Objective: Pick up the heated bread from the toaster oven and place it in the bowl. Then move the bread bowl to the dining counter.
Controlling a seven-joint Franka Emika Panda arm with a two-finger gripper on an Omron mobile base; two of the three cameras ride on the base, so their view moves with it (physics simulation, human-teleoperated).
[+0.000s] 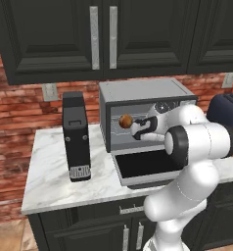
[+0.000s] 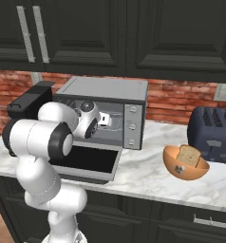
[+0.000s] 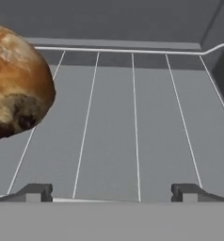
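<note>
Bread (image 1: 126,120), a small round golden-brown roll, sits on the wire rack (image 3: 132,122) inside the toaster oven (image 1: 143,90), toward the left side of the cavity as you see it from the left base view. In your hand view the roll fills the upper left, close to the camera, with the thin rack wires running away toward the oven's grey back wall.

Your gripper (image 3: 112,193) is reaching into the oven mouth with its jaws spread wide. 2 dark fingertips (image 3: 36,192) rise at the bottom of the hand view, well apart, and nothing lies between them. The roll is to the left of the left fingertip, not between the 2; the gripper holds nothing.

The oven's dark glass door (image 1: 145,166) is dropped down flat toward you, resting over the white marble counter (image 1: 50,166). Your white arm bends across in front of it.

To the left of the oven stands a tall black coffee machine (image 1: 77,135). To the right, in the right base view, the orange-brown bowl (image 2: 185,163) sits on the counter, near the oven but apart from it, and already contains a slice of toast (image 2: 189,155). Just behind the bowl stands a dark blue toaster (image 2: 212,130). Dark cabinets (image 2: 134,33) hang above a red brick wall (image 1: 20,108).
</note>
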